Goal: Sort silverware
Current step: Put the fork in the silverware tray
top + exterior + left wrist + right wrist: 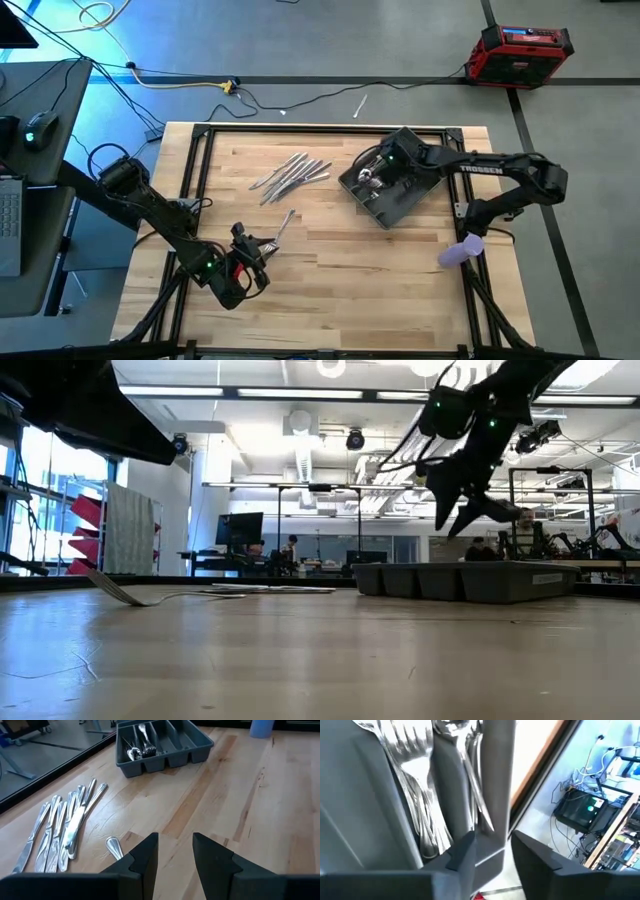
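Several silver knives and other silverware lie in a loose row on the wooden table, also seen in the left wrist view. A lone fork lies nearer, its handle end just ahead of my left gripper, which stands open and empty at the near left. The dark grey tray holds forks and spoons in its compartments. My right gripper hangs open above the tray, nothing between its fingers.
A pale purple cup stands near the table's right edge, beside the right arm. A black frame runs round the tabletop. Bare wood lies between the tray and the near edge. Cables and a red case lie on the floor beyond.
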